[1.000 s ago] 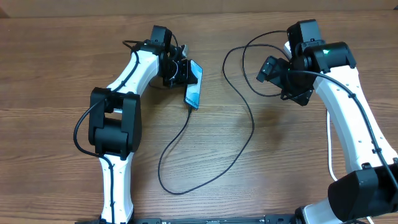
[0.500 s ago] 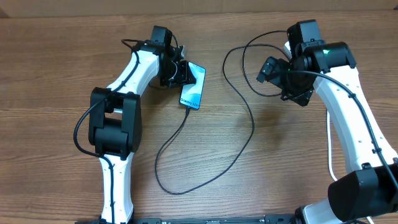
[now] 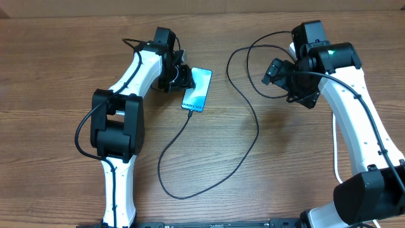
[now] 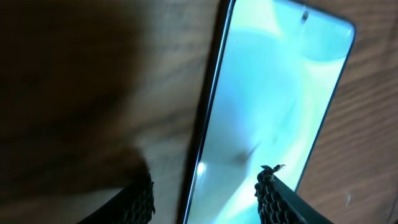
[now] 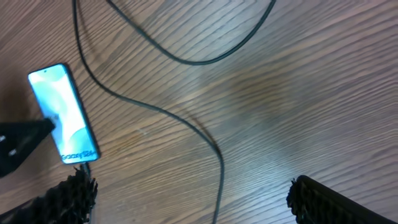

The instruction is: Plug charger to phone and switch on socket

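I am a pair of arms at a wooden table [image 3: 63,63]. The phone [image 3: 197,89] lies flat on the table, left of centre, its pale blue-teal screen facing up. The charger [image 3: 256,130], a thin black cable, has its connector tip at the phone's near edge and appears to be plugged in there. From that end it loops toward me, then runs away to the right, curling behind my right arm.

My left claw [image 3: 180,77] sits just beside the phone's far left corner. In the left wrist view its fingers [image 4: 139,198] are spread wide apart, one over bare wood and the other over the glowing screen, gripping nothing.

My right claw [image 3: 273,69] hangs above the cable loop on the right side, well apart from the phone. In the right wrist view its fingertips [image 5: 318,198] stand far apart and empty, with the cable crossing the wood below them.
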{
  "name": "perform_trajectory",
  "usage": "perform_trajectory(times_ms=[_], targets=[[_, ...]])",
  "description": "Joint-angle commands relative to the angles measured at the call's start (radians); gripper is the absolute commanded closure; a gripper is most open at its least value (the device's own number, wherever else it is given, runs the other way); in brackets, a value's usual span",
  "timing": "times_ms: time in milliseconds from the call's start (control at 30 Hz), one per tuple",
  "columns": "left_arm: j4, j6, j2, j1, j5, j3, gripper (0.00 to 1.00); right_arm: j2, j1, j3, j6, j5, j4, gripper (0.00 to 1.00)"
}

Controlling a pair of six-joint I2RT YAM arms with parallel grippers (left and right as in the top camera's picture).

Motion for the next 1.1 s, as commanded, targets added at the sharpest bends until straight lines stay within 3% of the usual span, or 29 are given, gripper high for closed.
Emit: perform_trajectory(times_ms=[0,167,233,333,367,533,733,1067], targets=[[-0.067,0.030,-0.030,0.028,-0.029,0.124,0.50,0.008,-0.053,0.009,-0.121,-0.051,0.001,0.00],[-0.175,0.042,-0.151,0.073,-0.043,0.324,0.50,0.021,-0.261,0.079,-0.195,-0.142,-0.048,0.00],[-0.182,0.049,-0.206,0.084,-0.065,0.360,0.43,0.033,-0.324,0.127,-0.238,-0.169,-0.072,0.00],[-0.169,0.048,-0.298,0.090,-0.157,0.377,0.25,0.069,-0.397,0.212,-0.264,-0.161,-0.087,0.00],[-0.162,0.049,-0.322,0.091,-0.187,0.377,0.00,0.084,-0.416,0.234,-0.264,-0.154,-0.076,0.00],[-0.155,0.049,-0.389,0.091,-0.355,0.377,0.00,0.113,-0.476,0.243,-0.262,-0.107,0.163,0.00],[-0.185,0.048,-0.381,0.090,-0.349,0.375,0.00,0.166,-0.478,0.242,-0.262,0.109,0.319,0.00],[-0.185,0.048,-0.380,0.090,-0.349,0.372,0.00,0.373,-0.483,0.242,-0.338,0.114,0.450,0.00]])
